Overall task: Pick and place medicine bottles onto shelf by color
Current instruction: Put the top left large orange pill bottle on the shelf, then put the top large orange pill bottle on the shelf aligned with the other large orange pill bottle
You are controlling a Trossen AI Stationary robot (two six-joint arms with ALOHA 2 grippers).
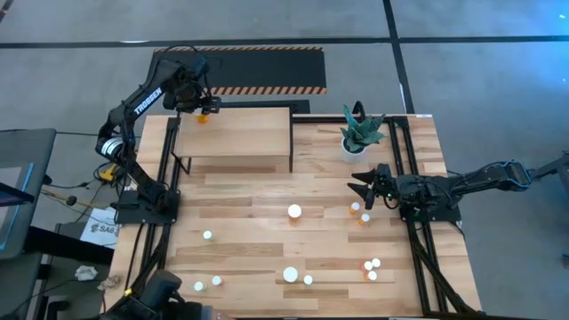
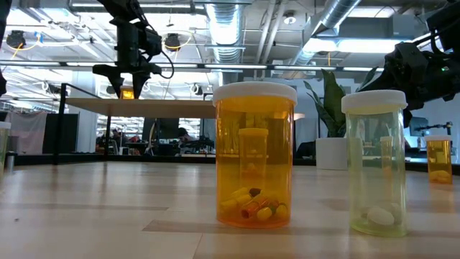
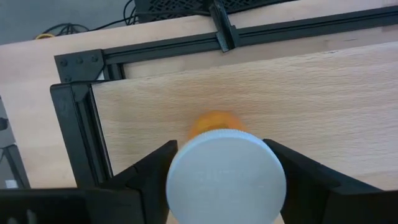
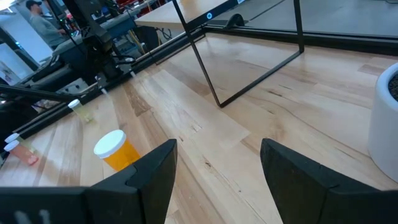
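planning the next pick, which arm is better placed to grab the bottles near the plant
Right. The right end effector is open and empty beside the orange bottle near the plant. The left end effector is over the shelf, gripping its own bottle.

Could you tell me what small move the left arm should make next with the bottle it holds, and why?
Probably lower it and open the fingers. The left gripper is shut on an orange bottle above the shelf, near its back left corner. The right gripper waits open by the plant pot.

orange bottle (image 3: 214, 124) body mostly hidden by cap
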